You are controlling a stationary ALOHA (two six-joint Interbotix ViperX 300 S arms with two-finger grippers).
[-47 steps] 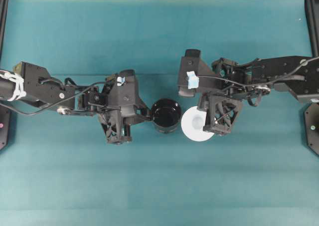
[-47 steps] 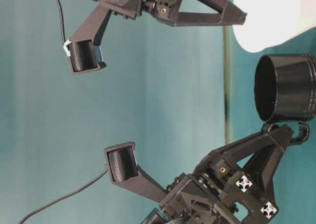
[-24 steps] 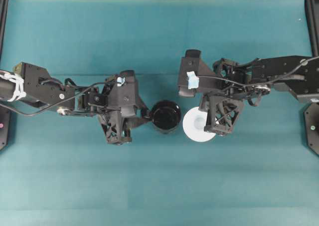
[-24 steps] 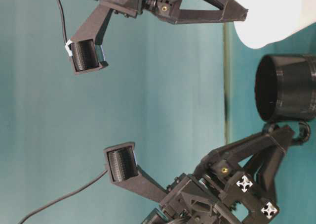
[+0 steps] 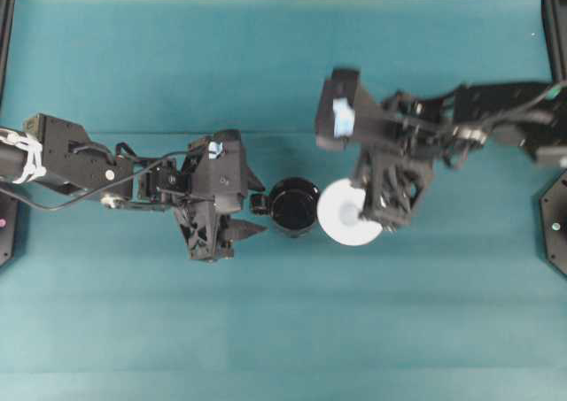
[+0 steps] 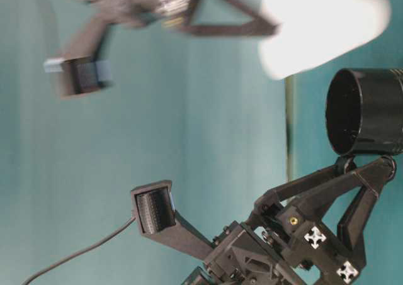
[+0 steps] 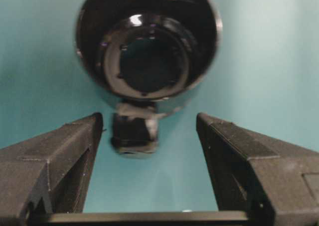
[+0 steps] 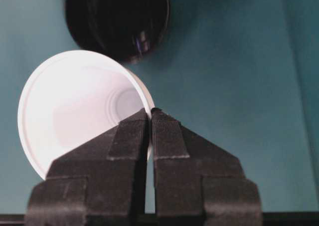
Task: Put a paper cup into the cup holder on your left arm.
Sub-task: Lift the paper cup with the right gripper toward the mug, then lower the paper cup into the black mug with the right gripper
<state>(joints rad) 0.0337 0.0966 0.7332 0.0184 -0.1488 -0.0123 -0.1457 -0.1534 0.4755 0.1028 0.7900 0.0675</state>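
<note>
Right wrist view: right gripper [image 8: 149,113] jaws closed flat together, pinching the near rim wall of the paper cup [image 8: 75,106]. Cup mouth faces the camera, tilted; white interior and small base visible. Cup holder [image 8: 117,19] sits just beyond the cup, dark and glossy, its edge overlapped by the cup rim in this view.

Left wrist view: left gripper [image 7: 149,131] jaws spread wide, one on either side of the holder's knobby side handle [image 7: 133,136]. Neither jaw touches the handle; teal shows in both gaps. Holder stands upright past the jaws, mouth open.

Overhead view: holder [image 5: 293,204] on the teal counter [image 5: 283,330] between the two arms. Cup [image 5: 345,212] just beside it on the right, white rim close against the holder's edge, hanging from the right gripper [image 5: 365,213]. Left gripper [image 5: 252,217] just left of the holder, left arm [image 5: 106,166] running off to the left edge.

Table-level view: cup [image 6: 324,24] is blurred, held clear of the counter near the holder [image 6: 365,112]. Cup not in the holder.
</note>
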